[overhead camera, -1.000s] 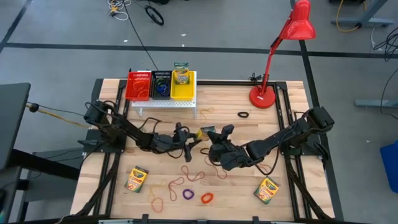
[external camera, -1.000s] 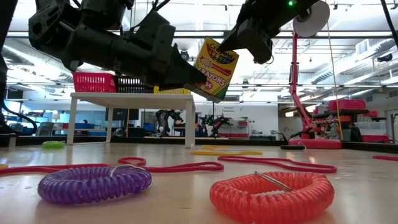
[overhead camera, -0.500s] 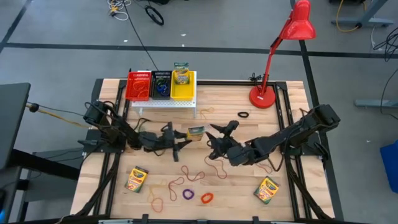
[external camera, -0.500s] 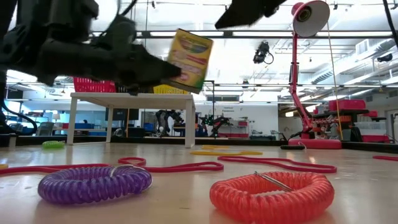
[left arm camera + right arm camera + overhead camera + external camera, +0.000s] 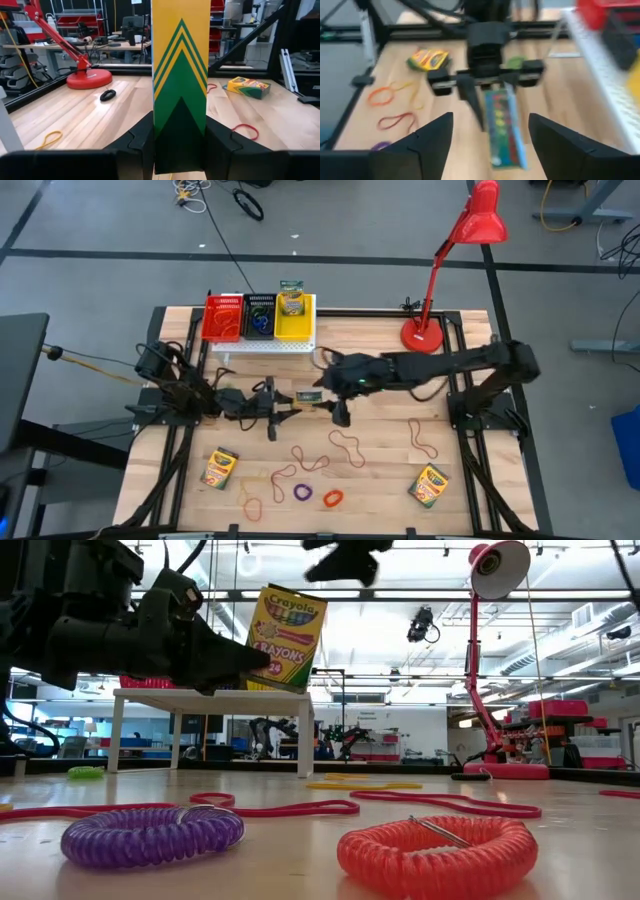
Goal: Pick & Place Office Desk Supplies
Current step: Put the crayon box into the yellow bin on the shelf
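Left gripper clamps a yellow crayon box with green chevrons; right gripper spread wide, empty.

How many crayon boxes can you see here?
4: one held in the left tool, one table front-left, one front-right, one in the yellow bin. Others may be hidden.
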You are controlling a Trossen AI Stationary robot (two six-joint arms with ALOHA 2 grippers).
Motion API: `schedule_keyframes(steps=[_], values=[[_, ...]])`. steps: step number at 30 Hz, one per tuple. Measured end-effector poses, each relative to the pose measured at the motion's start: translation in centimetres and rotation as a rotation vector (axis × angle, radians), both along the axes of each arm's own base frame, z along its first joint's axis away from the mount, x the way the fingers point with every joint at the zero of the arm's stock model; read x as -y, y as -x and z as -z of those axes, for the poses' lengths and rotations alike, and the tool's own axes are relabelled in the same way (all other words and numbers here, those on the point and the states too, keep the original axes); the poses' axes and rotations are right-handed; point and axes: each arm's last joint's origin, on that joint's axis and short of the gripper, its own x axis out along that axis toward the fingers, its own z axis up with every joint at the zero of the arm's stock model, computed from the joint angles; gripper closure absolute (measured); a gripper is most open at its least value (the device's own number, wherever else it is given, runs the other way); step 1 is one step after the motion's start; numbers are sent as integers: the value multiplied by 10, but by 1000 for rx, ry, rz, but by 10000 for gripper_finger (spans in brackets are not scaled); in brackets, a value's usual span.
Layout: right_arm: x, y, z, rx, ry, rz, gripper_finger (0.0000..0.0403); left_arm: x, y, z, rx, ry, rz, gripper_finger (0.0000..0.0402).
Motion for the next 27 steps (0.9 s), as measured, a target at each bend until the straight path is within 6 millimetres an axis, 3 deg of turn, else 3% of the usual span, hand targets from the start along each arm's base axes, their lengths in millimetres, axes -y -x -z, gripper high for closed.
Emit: schedule_keyframes(steps=[7, 11, 20, 27], values=[[0, -41, 11, -273, 81, -67, 124, -4, -2, 3, -29, 10, -7, 278], [-1, -53, 13, -347, 111, -92, 126, -4, -2, 4, -41, 22, -6, 277], [3, -56, 13, -364, 207, -13, 143, -3, -2, 4, -45, 32, 14, 277], [4, -55, 13, -363, 169, -35, 132, -2, -3, 5, -48, 30, 23, 277]])
